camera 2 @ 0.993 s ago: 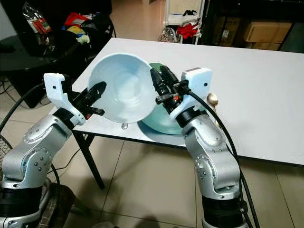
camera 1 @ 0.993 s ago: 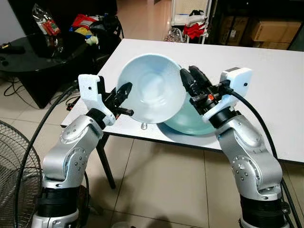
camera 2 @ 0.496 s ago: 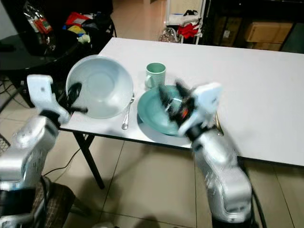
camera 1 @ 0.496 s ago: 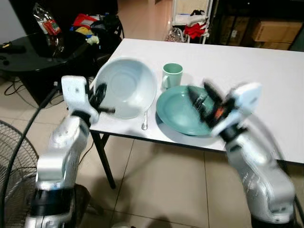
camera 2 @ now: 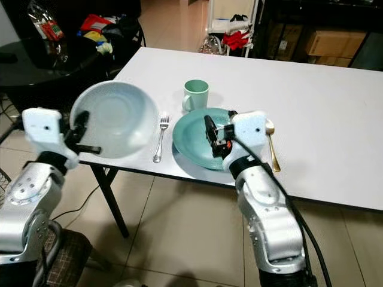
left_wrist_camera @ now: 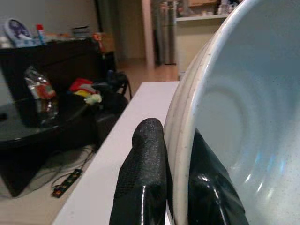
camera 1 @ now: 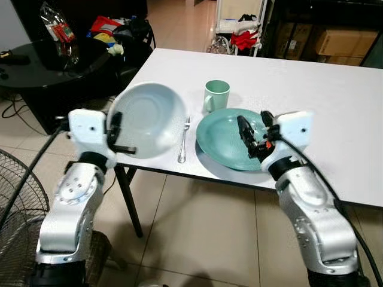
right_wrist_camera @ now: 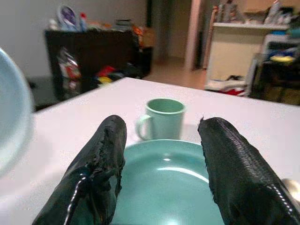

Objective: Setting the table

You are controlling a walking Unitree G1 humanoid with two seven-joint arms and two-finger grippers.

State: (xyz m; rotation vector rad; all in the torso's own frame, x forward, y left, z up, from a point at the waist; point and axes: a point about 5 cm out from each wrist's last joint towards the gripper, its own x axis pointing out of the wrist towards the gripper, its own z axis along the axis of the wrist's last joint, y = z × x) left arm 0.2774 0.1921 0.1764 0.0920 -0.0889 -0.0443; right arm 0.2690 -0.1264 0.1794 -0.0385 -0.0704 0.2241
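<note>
White bench (camera 1: 335, 95) carries a green plate (camera 1: 224, 140), mug (camera 1: 216, 95) and fork (camera 1: 183, 140). Left gripper (camera 1: 114, 134) fingers pinch the pale bowl's (camera 1: 146, 119) rim at the corner; right gripper (camera 1: 251, 137) fingers hover spread over the plate.

This is a home. A white dining surface (camera 1: 335, 89) stands on a tiled floor (camera 1: 197, 233). A dark side table (camera 1: 42, 75) holds snack bags (camera 1: 57, 27), a fan (camera 1: 15, 209) stands nearby, and cardboard boxes (camera 1: 341, 39) sit behind.
</note>
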